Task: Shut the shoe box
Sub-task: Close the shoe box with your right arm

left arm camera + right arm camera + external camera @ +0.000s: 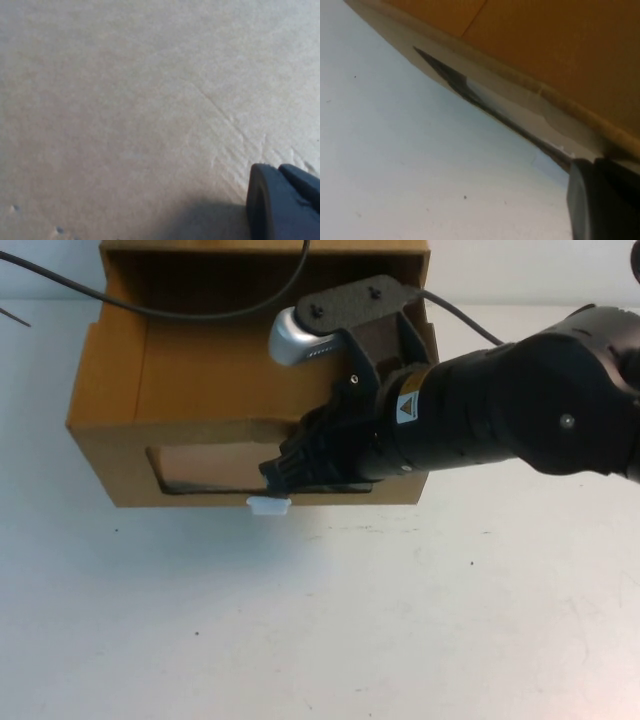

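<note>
Shoe box: the brown cardboard shoe box (210, 390) sits on the white table (320, 620) at the far side, left of centre in the high view; its drawer is pulled toward the robot, with the open cavity showing from above.
Window: the clear window (205, 468) is in the drawer's front face; its right part is hidden behind the arm.
Pull tab: the small white pull tab (268, 505) sticks out below the window at the front's lower edge, just under the gripper tip.
Right gripper: the right gripper (300, 465) comes in from the right and lies against the drawer front at the window, right above the tab; whether its claw is wide or narrow cannot be told, since the wrist housing covers it.
Right wrist view: only this view shows the box's lower front edge (520, 107) from close up, with a dark seam where it meets the table (395, 165); one dark finger (602, 200) is cut off at the frame corner.
Left gripper: absent from the high view; the left wrist view shows only a corner of the left gripper (282, 202) over the bare table (125, 110), its claw state cannot be told.
Cable: a black cable (180, 312) crosses over the box's far part.
</note>
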Available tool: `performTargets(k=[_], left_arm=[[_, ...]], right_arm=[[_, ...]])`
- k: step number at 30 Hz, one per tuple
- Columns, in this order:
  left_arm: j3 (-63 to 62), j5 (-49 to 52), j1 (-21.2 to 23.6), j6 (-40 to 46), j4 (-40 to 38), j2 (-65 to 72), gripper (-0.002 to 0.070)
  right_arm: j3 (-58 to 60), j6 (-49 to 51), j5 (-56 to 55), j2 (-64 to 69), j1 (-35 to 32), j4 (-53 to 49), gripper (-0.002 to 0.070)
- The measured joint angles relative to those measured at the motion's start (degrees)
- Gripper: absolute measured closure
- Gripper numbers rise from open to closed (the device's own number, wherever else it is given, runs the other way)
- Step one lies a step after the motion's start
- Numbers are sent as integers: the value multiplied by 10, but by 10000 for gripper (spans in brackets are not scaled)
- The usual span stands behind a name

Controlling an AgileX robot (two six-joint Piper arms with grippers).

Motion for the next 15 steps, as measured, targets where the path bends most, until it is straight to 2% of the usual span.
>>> performTargets(k=[15], left_arm=[[0,0,0,0,0,0,677]], right_arm=[[-83,0,-33,72,-45,-2,687]])
